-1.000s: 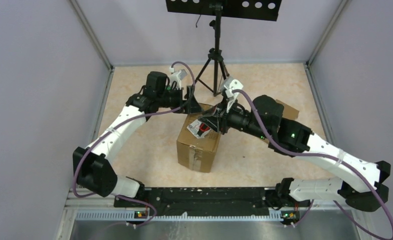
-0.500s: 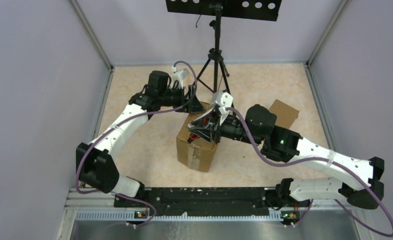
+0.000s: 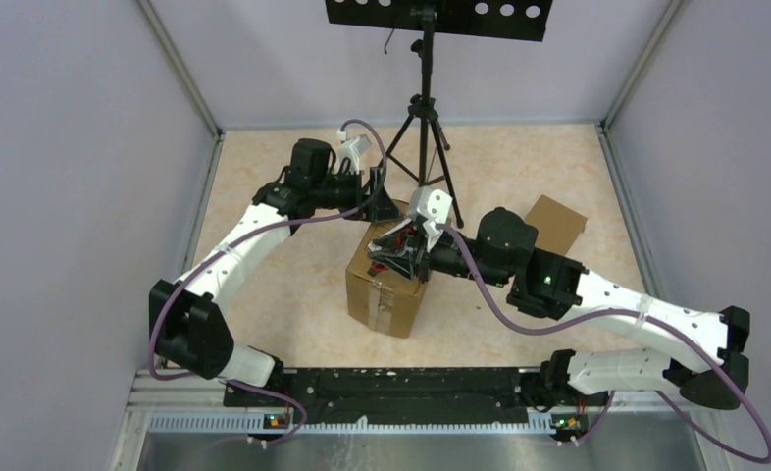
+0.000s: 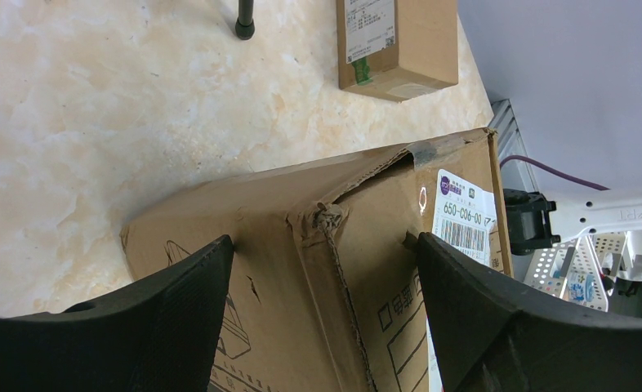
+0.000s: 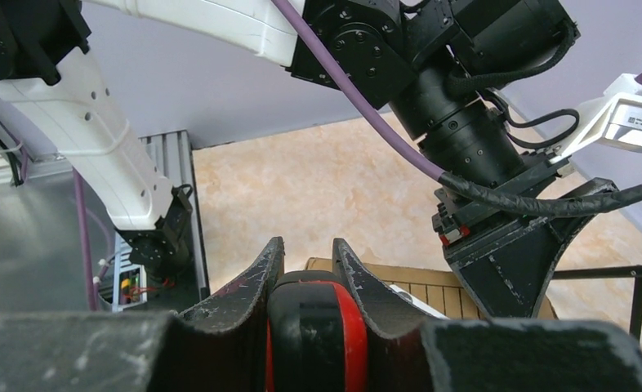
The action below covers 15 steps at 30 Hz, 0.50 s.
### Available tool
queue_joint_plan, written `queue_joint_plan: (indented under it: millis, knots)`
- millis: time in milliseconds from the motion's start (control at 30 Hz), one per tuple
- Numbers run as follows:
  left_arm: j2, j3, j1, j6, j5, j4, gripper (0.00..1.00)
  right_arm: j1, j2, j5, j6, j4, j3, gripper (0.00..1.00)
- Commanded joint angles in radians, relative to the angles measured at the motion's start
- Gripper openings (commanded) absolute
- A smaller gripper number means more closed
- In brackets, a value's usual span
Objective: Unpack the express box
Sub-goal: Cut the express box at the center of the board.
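Top external view: the express box [image 3: 386, 294], a brown corrugated cardboard block with taped seams and a white barcode label, stands mid-frame on the mottled beige table [image 3: 283, 294]. Its long axis runs up the frame, tilted slightly right. The left gripper [image 4: 322, 269] spreads wide, its matte black fingers straddling the box's dented upper corner. The right gripper [image 5: 305, 249], narrow, pinches a smooth black-and-red object [image 5: 314, 327] over the box top.

Express box [image 4: 334, 269]: matt brown corrugated cardboard, edges frayed and creased; label [image 4: 465, 216] smooth white paper. Surface [image 4: 97, 106]: smooth marble-look stone, faint sheen. Right hand [image 5: 308, 242]: scuffed matt black plastic. Tool [image 5: 314, 327]: glossy red-black plastic.
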Motion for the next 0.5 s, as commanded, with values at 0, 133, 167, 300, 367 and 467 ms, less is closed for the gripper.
queue_joint_plan:
  millis: [0,133,167,300,367,467]
  knots:
    - [0.008,-0.002,-0.006,0.027,-0.004,-0.004,0.84,0.014,-0.008,-0.031,-0.014,0.057,0.020,0.00]
    - [0.006,-0.006,-0.006,0.028,-0.009,-0.004,0.84,0.026,-0.006,-0.047,-0.015,0.043,0.032,0.00]
    - [0.008,-0.006,-0.005,0.028,-0.009,-0.004,0.84,0.028,-0.005,-0.051,-0.014,0.039,0.036,0.00]
    - [0.004,-0.007,-0.006,0.028,-0.012,-0.007,0.84,0.033,0.001,-0.050,-0.021,0.038,0.031,0.00]
    - [0.003,-0.009,-0.006,0.026,-0.012,-0.007,0.84,0.033,0.002,-0.039,-0.031,0.038,0.021,0.00]
    - [0.000,-0.009,-0.006,0.028,-0.012,-0.007,0.84,0.033,-0.001,-0.020,-0.040,0.041,0.003,0.00]
